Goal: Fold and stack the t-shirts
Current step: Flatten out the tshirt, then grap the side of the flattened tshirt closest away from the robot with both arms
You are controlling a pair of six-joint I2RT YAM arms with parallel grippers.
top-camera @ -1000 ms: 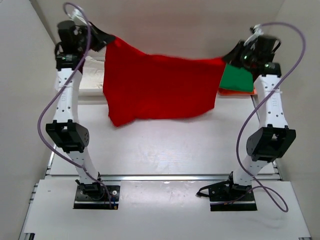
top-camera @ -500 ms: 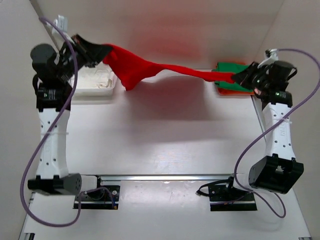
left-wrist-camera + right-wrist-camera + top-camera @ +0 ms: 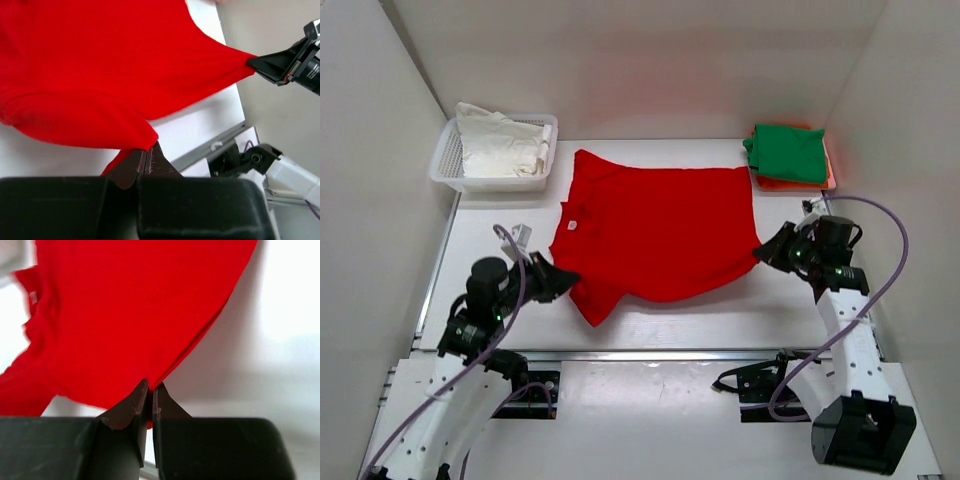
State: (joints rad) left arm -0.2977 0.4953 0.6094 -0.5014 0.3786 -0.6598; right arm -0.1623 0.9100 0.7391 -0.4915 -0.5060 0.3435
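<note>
The left gripper [image 3: 563, 283] is clenched on the near-left corner of the red t-shirt [image 3: 655, 230], and the right gripper [image 3: 761, 252] on its near-right corner. The shirt is spread across the table [image 3: 670, 305]. The folded green t-shirt [image 3: 788, 152] is stacked on the orange t-shirt [image 3: 795, 185] at the far right.

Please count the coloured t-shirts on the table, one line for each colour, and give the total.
red t-shirt: 1
green t-shirt: 1
orange t-shirt: 1, only its edge shows under the green one
Total: 3
</note>
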